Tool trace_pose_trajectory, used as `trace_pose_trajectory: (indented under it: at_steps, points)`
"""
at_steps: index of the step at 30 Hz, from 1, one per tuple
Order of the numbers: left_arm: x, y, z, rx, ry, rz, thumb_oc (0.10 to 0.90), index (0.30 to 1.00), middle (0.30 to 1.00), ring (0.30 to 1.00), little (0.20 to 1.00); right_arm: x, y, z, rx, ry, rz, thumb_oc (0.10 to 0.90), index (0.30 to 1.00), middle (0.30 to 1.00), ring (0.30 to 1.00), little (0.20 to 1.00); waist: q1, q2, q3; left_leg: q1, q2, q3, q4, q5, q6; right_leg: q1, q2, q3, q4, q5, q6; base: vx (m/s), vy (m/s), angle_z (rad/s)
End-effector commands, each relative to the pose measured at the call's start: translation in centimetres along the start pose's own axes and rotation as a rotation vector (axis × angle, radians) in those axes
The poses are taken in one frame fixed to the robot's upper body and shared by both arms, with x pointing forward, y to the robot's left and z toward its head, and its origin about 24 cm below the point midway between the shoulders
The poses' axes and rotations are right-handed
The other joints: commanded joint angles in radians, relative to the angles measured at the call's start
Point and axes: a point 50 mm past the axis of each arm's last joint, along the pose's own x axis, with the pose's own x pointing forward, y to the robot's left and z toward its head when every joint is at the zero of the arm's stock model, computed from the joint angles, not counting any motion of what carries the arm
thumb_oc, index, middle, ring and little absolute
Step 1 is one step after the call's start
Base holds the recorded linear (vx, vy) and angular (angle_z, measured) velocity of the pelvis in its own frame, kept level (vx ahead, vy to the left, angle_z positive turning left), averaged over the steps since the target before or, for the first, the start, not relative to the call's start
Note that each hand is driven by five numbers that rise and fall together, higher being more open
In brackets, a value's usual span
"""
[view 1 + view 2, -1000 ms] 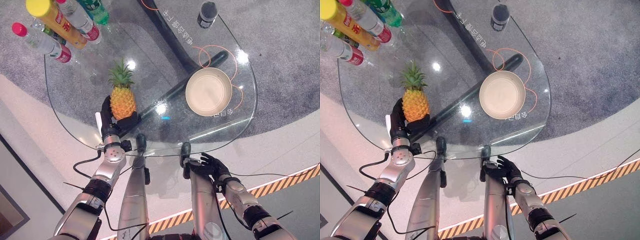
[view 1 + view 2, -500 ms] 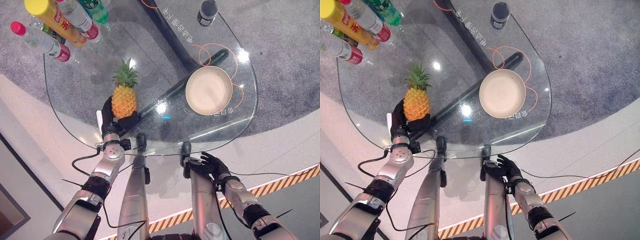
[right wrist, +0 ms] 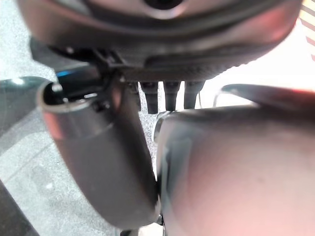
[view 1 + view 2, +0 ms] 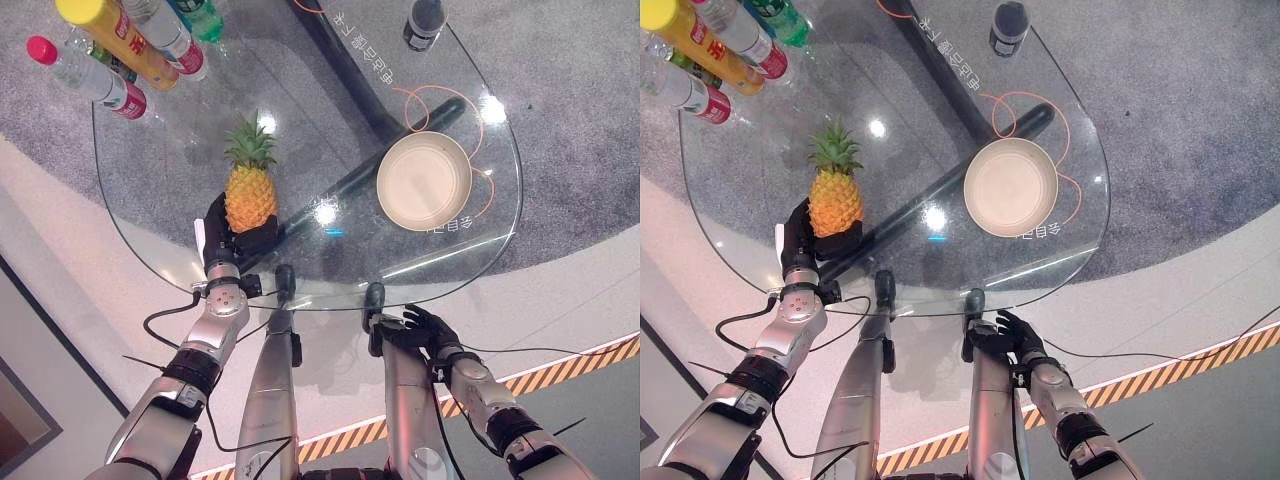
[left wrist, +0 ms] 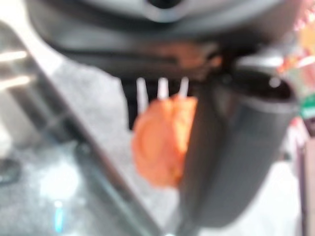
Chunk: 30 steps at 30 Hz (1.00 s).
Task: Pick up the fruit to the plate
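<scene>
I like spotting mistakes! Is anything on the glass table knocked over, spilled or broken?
Nothing stands out. The pineapple lies on its side in the left hand, the plate lies flat and bare on the glass table, and the bottles at the far corner show no spill.

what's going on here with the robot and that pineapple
The robot's left hand is curled round the base of a pineapple lying on its side near the left edge of a round glass table. An empty beige plate sits on the table's right side, apart from the fruit, so the transfer is not yet done. The right hand hangs below the table's near edge, fingers relaxed. Several bottles stand at the far left.
</scene>
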Motion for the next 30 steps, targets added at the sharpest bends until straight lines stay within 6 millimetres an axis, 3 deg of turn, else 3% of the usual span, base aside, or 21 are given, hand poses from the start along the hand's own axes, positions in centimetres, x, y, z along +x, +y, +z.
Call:
trace_pose_trajectory:
  at_steps: [1, 20, 22, 25, 30]
  points:
    - [-0.4, -0.8, -0.4, -0.008, 0.007, -0.026, 0.100, 0.300, 0.300, 0.300, 0.200, -1.9, -2.0, -5.7, -0.089, 0.214, -0.069, 0.800, 0.900, 0.900, 0.900, 0.900, -0.029, 0.000, -0.006, -0.017, -0.077, 0.031, 0.184, -0.107, 0.056, 0.071, 0.011, -0.024, -0.310, 0.282, 0.032, 0.00, 0.000, 0.00]
    - [-1.5, 1.5, 0.6, -0.005, -0.131, 0.044, 0.100, 0.300, 0.300, 0.300, 0.200, -2.8, -4.8, -6.8, 0.282, 0.208, -0.428, 0.800, 0.900, 0.900, 0.900, 0.900, -0.002, 0.012, -0.006, 0.152, -0.078, 0.019, 0.165, -0.132, 0.060, 0.255, 0.007, -0.038, -0.330, 0.247, 0.021, 0.00, -0.004, 0.00]
    - [-1.8, 1.9, 0.9, -0.008, -0.157, 0.049, 0.100, 0.300, 0.300, 0.300, 0.200, -3.2, -5.3, -7.2, 0.439, 0.216, -0.530, 0.800, 0.900, 0.900, 0.900, 0.900, 0.000, 0.016, -0.006, 0.189, -0.082, 0.017, 0.156, -0.133, 0.061, 0.294, 0.007, -0.040, -0.337, 0.245, 0.018, 0.00, 0.000, 0.00]
    - [-2.3, 2.2, 1.0, -0.008, -0.179, 0.052, 0.100, 0.300, 0.300, 0.300, 0.200, -3.7, -6.2, -7.3, 0.537, 0.199, -0.676, 0.800, 0.900, 0.900, 0.900, 0.900, 0.003, 0.020, -0.006, 0.230, -0.081, 0.019, 0.145, -0.135, 0.063, 0.336, 0.011, -0.042, -0.345, 0.240, 0.015, 0.00, 0.000, 0.00]
    - [-3.1, 2.5, 1.1, 0.002, -0.209, 0.053, 0.100, 0.300, 0.300, 0.300, 0.200, -4.3, -7.3, -6.3, 0.594, 0.129, -0.853, 0.800, 0.900, 0.900, 0.900, 0.900, 0.004, 0.026, -0.006, 0.268, -0.082, 0.017, 0.136, -0.137, 0.063, 0.383, 0.014, -0.040, -0.359, 0.237, 0.010, 0.00, 0.000, 0.00]
